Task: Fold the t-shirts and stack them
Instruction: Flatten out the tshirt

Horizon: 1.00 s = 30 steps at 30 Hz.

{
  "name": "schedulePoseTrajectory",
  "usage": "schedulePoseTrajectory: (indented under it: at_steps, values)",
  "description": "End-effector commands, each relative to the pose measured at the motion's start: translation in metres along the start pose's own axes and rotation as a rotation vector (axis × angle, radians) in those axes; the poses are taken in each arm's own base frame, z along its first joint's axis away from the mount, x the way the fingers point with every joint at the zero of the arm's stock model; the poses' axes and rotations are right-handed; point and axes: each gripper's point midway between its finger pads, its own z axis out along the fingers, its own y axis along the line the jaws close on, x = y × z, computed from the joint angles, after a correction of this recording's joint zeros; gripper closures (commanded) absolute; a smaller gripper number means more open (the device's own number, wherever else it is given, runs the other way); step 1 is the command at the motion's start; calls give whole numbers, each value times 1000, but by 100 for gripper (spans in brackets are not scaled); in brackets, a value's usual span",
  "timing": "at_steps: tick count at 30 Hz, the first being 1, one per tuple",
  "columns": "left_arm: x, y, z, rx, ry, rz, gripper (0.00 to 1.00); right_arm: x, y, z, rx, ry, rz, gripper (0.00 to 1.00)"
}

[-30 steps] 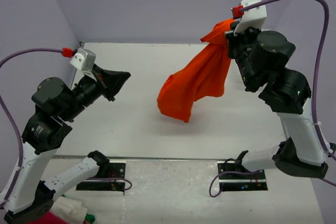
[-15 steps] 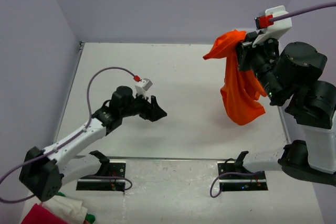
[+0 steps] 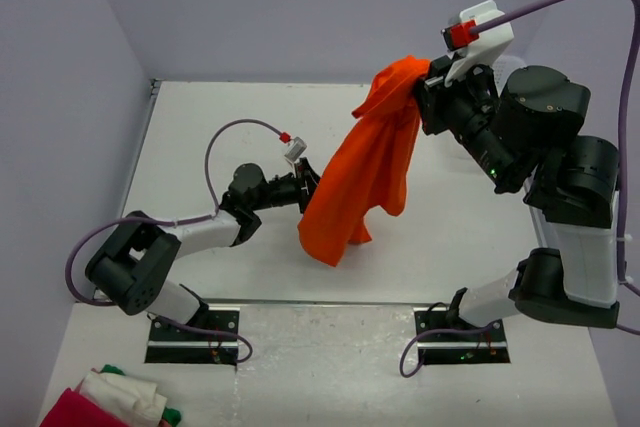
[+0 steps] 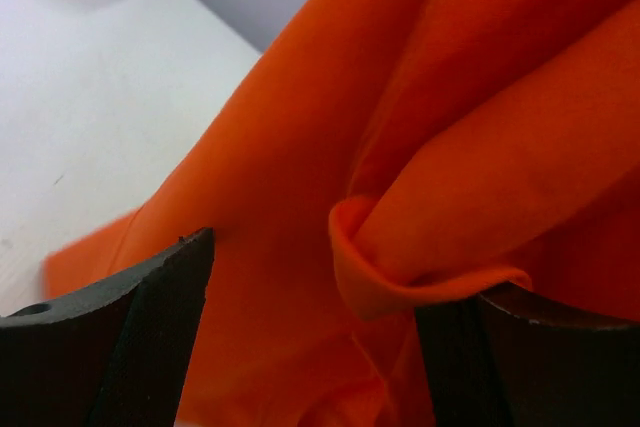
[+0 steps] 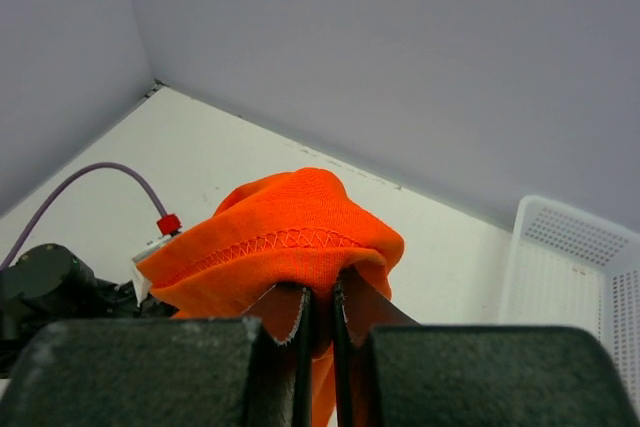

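Note:
One bright orange t-shirt hangs bunched in the air over the white table. My right gripper is shut on its top edge, and in the right wrist view a stitched hem bulges over the closed gripper. The left arm stretches low across the table, with its gripper against the lower part of the hanging cloth. In the left wrist view that gripper stands open, its dark fingers spread on either side of an orange fold. The shirt's bottom tip hangs near the table.
A pile of red, white and green cloth lies at the near left corner, off the table. A white mesh basket stands at the far right by the wall. Lilac walls close in the back and both sides.
The left gripper has opened and its arm has stretched right to the hanging shirt. The right arm swung the shirt out to the right, then back toward the middle.

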Motion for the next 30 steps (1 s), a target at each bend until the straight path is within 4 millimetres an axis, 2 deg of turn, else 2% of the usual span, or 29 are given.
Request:
schedulePoseTrajectory:
  at_steps: [1,6,7,10,11,12,13,15,18,24,26,30]
  values:
    - [-33,-52,1,219,-89,119,22,-17,-4,-9,-16,-56,24,100]
    - [-32,-66,-3,295,-90,106,25,-14,2,-4,-15,-47,10,100]
    - [-33,-67,-3,298,-87,107,30,-14,3,-3,-15,-44,5,100]
    - [-33,-66,-10,269,-80,104,31,-15,0,-2,0,-49,-4,100]
    - [-33,-61,-10,235,-70,97,31,-15,-1,-2,1,-49,-11,100]
    - [-38,-48,-8,164,-95,143,31,-18,-4,-3,10,-58,-9,100]
    - [-36,-33,-10,59,-59,92,30,-19,-5,-5,15,-61,-9,100]
    - [-35,-12,-13,-68,-57,116,28,-22,-7,-6,21,-71,-11,100]
    - [-37,-17,-13,-36,-62,127,25,-24,-8,-7,25,-76,-15,100]
    - [-30,-11,-9,-20,-36,112,24,-25,-2,-3,16,-76,-41,100]
    - [-31,0,-12,-73,-22,120,23,-25,-3,-3,25,-74,-45,100]
    - [-42,39,-28,-251,-27,123,23,-27,-5,-6,28,-82,-39,100]
